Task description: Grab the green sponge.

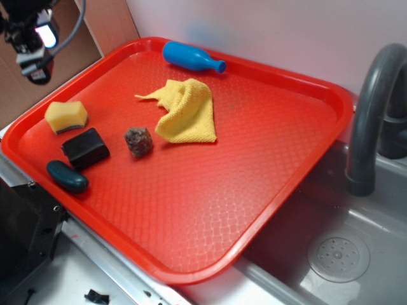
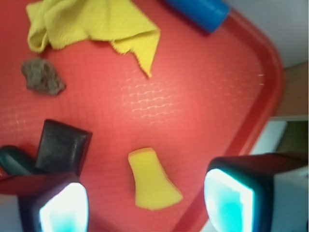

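Nothing is being held yet: the small yellow foam sponge with pinched sides and a darker layer underneath (image 1: 66,116) is lying untouched on the red plastic tray (image 1: 254,190), near the rim at about nine o'clock in the exterior view. The gripper (image 2: 145,203) is hanging above it, well clear, with its jaws spread wide apart and empty. Judging from this, the approach is partly done; the descent, closing and lift are all remaining.

The wrist view is showing the sponge sitting almost between the two fingers (image 2: 63,208), a little toward twelve o'clock, which the exterior view cannot confirm. The exterior view is showing the black rectangular block (image 1: 85,148) just beside the sponge, at its five o'clock.
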